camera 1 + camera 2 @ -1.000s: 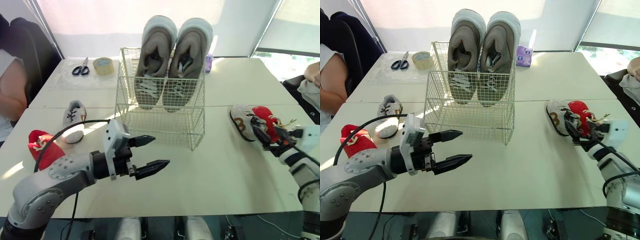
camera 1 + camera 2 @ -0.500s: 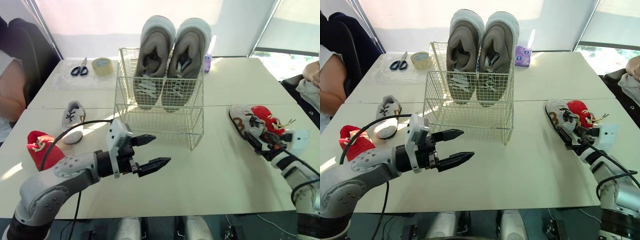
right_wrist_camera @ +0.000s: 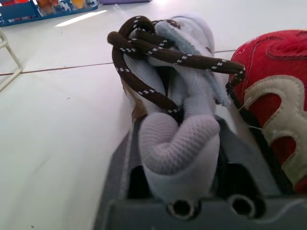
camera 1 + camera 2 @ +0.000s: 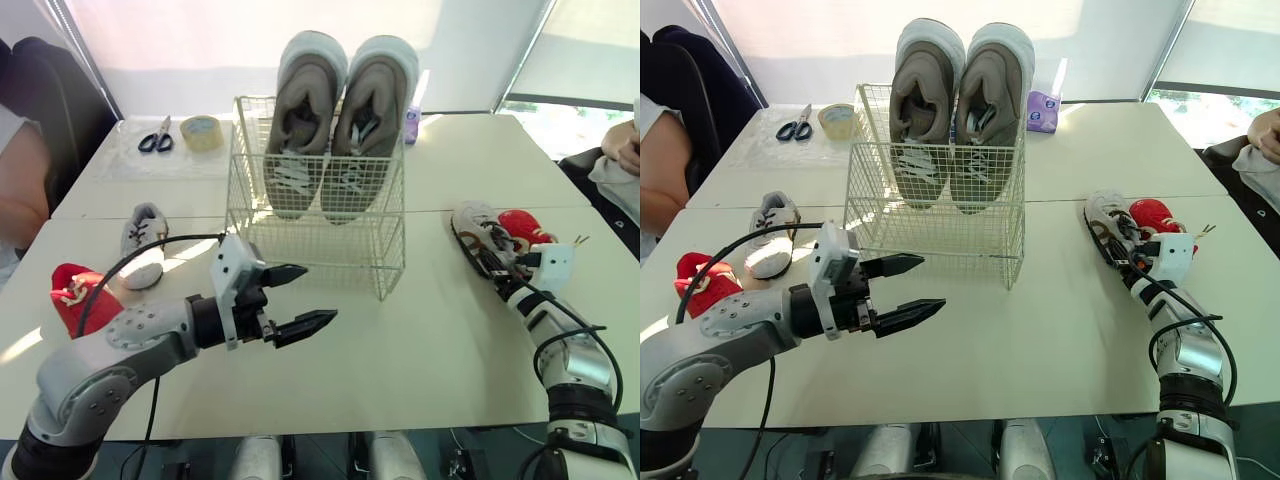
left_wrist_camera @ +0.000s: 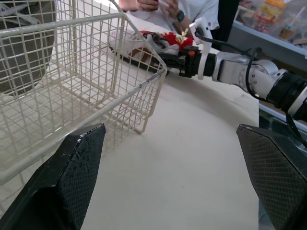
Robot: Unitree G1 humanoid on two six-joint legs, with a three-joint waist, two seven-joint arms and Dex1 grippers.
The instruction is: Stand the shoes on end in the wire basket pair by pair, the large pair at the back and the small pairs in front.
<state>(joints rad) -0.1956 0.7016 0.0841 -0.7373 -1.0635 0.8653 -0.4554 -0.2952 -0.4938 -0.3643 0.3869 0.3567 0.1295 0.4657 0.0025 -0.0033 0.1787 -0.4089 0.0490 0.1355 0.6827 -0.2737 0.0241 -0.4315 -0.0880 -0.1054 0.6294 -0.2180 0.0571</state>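
A wire basket [image 4: 320, 250] stands mid-table with a large grey pair [image 4: 340, 115] on end at its back. My left gripper [image 4: 318, 294] hovers open just in front of the basket, holding nothing. On the right, a small white shoe with brown laces [image 4: 472, 228] lies beside a small red shoe [image 4: 520, 226]. My right gripper [image 4: 492, 262] is closing on the white shoe's heel [image 3: 180, 143], one finger on each side. Another small white shoe [image 4: 143, 240] and a red one [image 4: 78, 295] lie on the table's left.
Scissors [image 4: 152, 137] and a roll of tape [image 4: 202, 131] lie at the back left, a purple pack [image 4: 411, 122] behind the basket. A person sits at the left edge [image 4: 20, 190], another at the far right [image 4: 620, 150].
My right gripper has pushed in along the white shoe and is closing on its heel. The left gripper has stayed open, hardly moving.
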